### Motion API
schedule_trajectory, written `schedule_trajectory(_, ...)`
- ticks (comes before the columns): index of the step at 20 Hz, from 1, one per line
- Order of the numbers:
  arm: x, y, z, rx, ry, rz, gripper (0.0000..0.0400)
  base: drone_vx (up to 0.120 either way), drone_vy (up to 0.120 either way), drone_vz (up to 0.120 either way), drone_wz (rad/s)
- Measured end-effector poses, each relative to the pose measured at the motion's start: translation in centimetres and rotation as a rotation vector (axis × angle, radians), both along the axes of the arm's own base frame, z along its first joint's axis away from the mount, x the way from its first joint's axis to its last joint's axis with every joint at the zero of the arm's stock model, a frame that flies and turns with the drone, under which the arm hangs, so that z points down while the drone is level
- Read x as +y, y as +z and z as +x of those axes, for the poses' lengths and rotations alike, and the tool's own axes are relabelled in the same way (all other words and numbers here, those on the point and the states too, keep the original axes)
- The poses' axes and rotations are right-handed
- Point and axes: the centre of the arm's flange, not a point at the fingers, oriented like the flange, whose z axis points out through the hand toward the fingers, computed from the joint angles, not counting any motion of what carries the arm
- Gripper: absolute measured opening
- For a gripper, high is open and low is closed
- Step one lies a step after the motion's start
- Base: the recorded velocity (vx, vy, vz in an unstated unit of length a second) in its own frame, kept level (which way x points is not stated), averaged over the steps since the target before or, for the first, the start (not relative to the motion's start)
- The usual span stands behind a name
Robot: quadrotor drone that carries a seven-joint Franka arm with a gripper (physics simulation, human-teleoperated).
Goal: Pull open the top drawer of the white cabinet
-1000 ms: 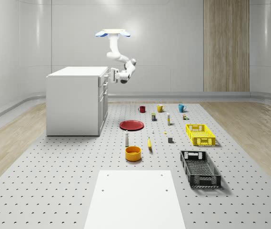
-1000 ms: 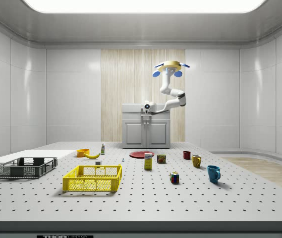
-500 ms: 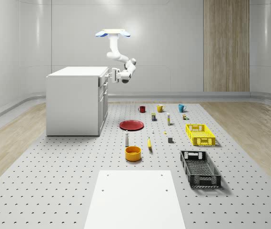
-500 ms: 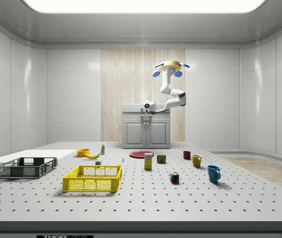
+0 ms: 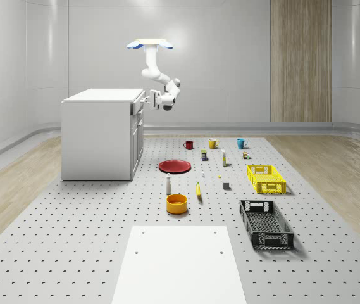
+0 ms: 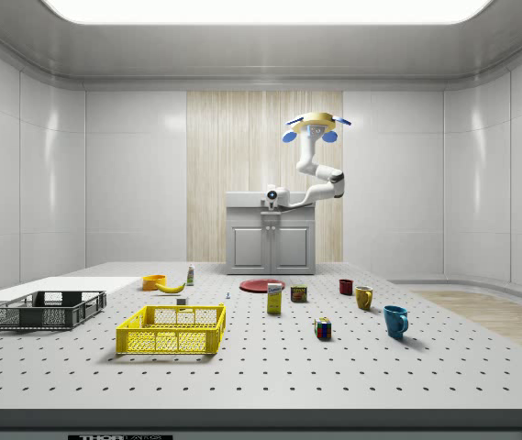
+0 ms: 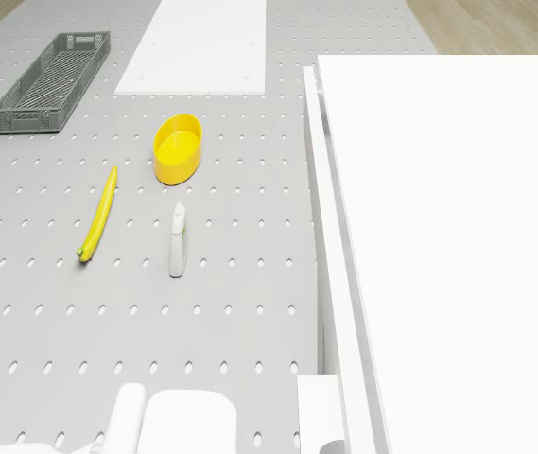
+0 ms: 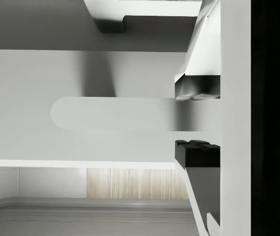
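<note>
Claw at white cabinet top

Cabinet: white, upright on the pegboard floor, at the whole-scene view's left.
Top drawer: white, in the front's upper edge.

You see a white cabinet on a grey floor dotted with dark holes. Your drone has blue rotors. One crate is yellow, another crate black, the plate red.

Drone hovers beside cabinet; gripper at its top drawer.
</note>
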Motion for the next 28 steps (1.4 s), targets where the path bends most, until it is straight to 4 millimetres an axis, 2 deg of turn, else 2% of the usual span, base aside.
schedule_trajectory(11, -2.5, 0.1, -0.1, 0.010, 0.000, 0.001, 0.0112, 0.000, 0.000, 0.000, 0.000)
schedule_trajectory(12, -2.6, 0.1, -0.1, 0.011, 0.000, 0.001, 0.0156, 0.000, 0.000, 0.000, 0.000)
schedule_trajectory(14, -2.9, 0.1, -0.1, 0.011, 0.000, 0.001, 0.0217, 0.000, 0.000, 0.000, 0.000)
schedule_trajectory(17, -2.8, 0.1, -0.1, 0.012, 0.000, 0.001, 0.0267, 0.000, 0.000, 0.000, 0.000)
schedule_trajectory(21, -2.2, 0.1, -0.1, 0.012, 0.000, 0.001, 0.0295, 0.000, 0.000, 0.000, 0.000)
schedule_trajectory(28, -0.6, 0.1, -0.1, 0.012, 0.000, 0.001, 0.0309, 0.000, 0.000, 0.000, 0.000)
